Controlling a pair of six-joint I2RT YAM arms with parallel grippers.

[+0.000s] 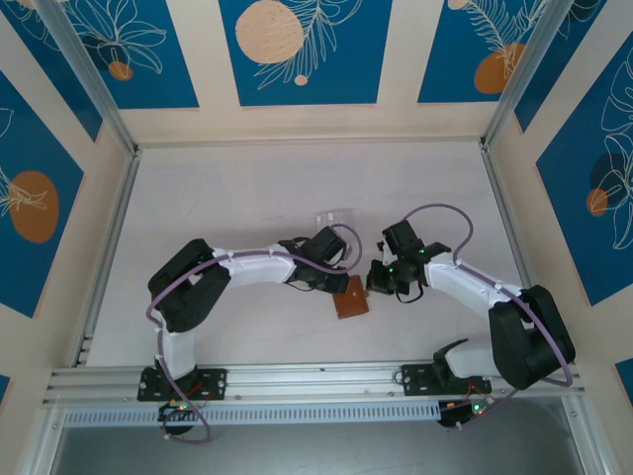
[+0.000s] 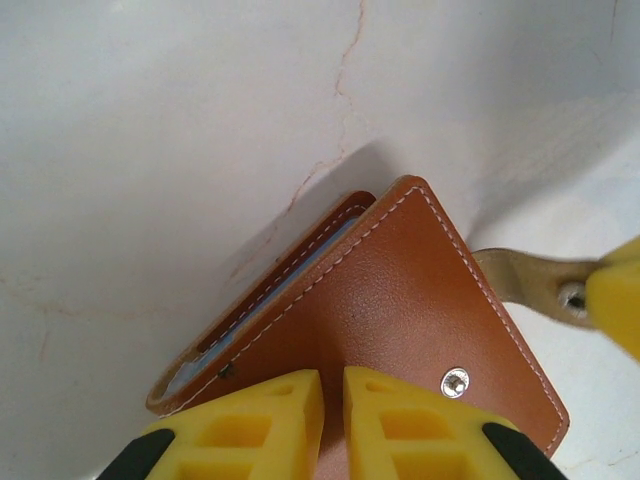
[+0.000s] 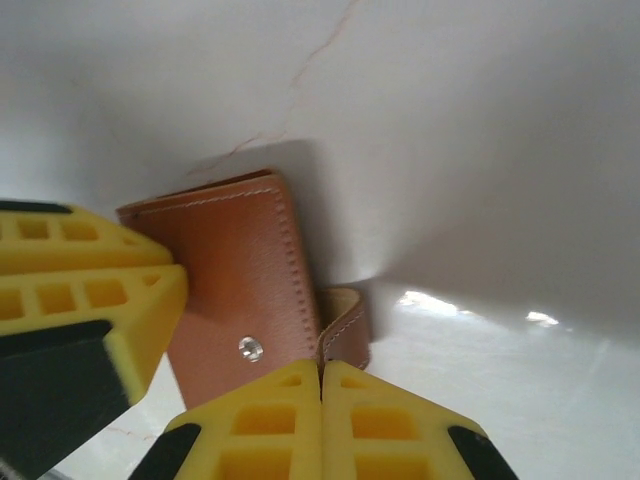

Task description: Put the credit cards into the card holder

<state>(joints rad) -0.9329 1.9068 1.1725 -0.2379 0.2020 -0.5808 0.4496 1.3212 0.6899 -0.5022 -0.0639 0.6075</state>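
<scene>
The card holder (image 1: 351,300) is a reddish-brown leather wallet lying between my two grippers, its cover (image 2: 400,290) slightly raised so a strip of grey-blue lining shows at the edge. My left gripper (image 2: 333,378) is shut on the cover near the snap stud (image 2: 455,381). My right gripper (image 3: 322,368) is shut on the closing tab (image 3: 350,325), which stretches out to the side of the wallet (image 3: 235,260). In the top view the left gripper (image 1: 334,285) and right gripper (image 1: 379,284) flank the wallet. The credit cards are out of view.
A small clear plastic box (image 1: 329,220) sits just behind the left wrist. The white table (image 1: 247,188) is bounded by aluminium rails (image 1: 109,247) at the sides and front. Both forearms reach toward the table's middle.
</scene>
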